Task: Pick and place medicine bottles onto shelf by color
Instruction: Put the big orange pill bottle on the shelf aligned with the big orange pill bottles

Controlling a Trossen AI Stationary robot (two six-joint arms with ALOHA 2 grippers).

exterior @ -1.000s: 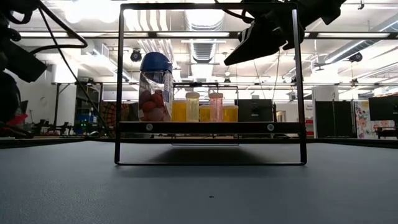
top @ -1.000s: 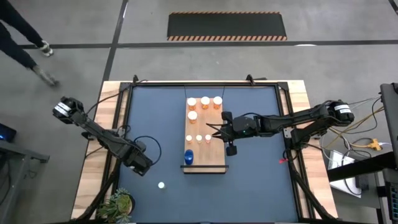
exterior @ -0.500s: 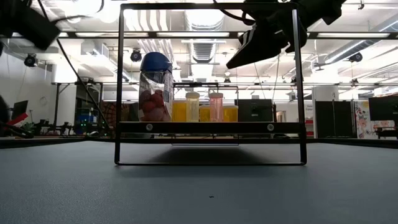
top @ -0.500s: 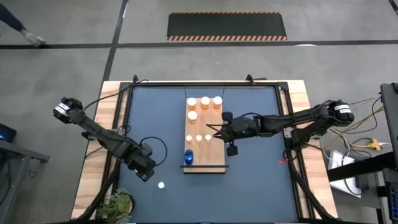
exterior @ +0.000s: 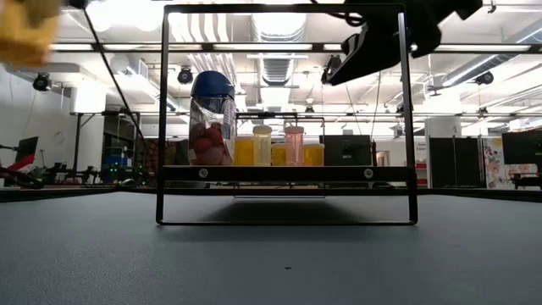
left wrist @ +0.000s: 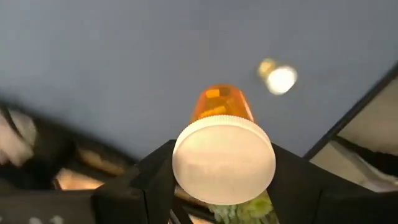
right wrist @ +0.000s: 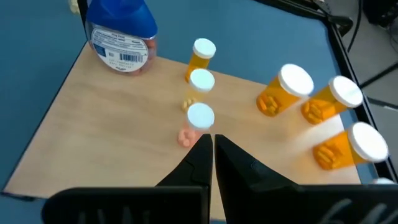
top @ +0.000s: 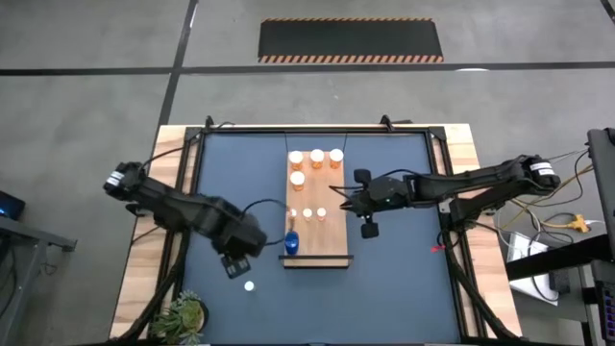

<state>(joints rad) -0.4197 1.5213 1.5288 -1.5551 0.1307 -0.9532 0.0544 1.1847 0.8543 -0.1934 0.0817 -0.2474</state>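
- My left gripper (left wrist: 217,186) clamps an orange white-capped bottle (left wrist: 222,152) above the table, just left of the shelf (top: 332,245).
- My right gripper (right wrist: 212,155), jaws pressed together and empty, hovers over the shelf's small bottles (right wrist: 200,116).

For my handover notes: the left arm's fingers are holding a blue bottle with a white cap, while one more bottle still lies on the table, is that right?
Not quite: the bottle in the left gripper is orange, as the left wrist view shows. Its cap is white, and one more bottle does lie on the table.
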